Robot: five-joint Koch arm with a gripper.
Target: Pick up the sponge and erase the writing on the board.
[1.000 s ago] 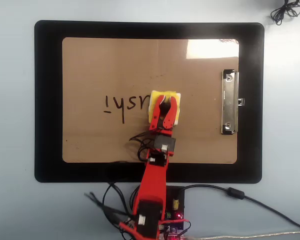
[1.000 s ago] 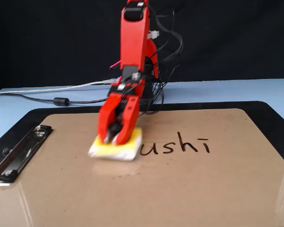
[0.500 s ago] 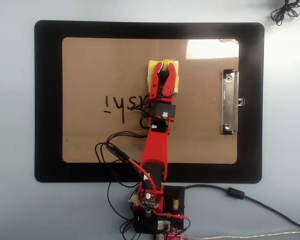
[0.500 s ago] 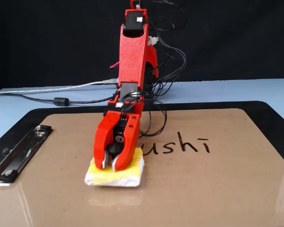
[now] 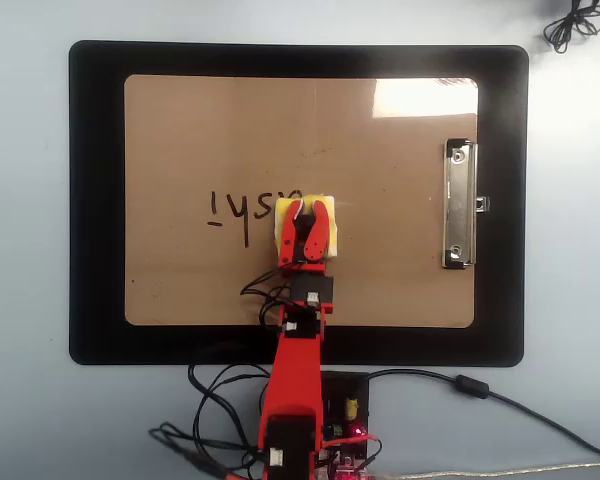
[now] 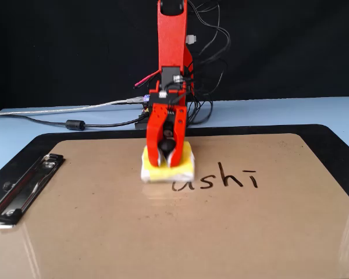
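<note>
Seen from overhead, a black mat (image 5: 95,200) covers most of the pale blue counter (image 5: 25,240), and a light-brown board (image 5: 180,130) lies flat on the mat, well inside its edges. Toward the left of the board, a short run of black handwritten letters (image 5: 242,210) is still legible; in this view they read upside down. Just right of the letters, touching the last of them, a small yellow sponge (image 5: 305,222) with a white edge sits flat on the board. The red gripper (image 5: 307,209) comes down onto the sponge, its fingers (image 5: 292,228) clamped around the sponge itself. The red arm (image 5: 295,385) runs from there to its base at the counter's near edge, amid a tangle of black cables (image 5: 215,395). Farther right, a silver clip (image 5: 460,205) sits at the board's short edge.

In the fixed view the order is mirrored: the clip (image 6: 23,189) lies at far left, the sponge (image 6: 167,167) rests mid-board under the gripper (image 6: 164,158), and the writing (image 6: 218,177) trails off to its right on the board (image 6: 163,232).
</note>
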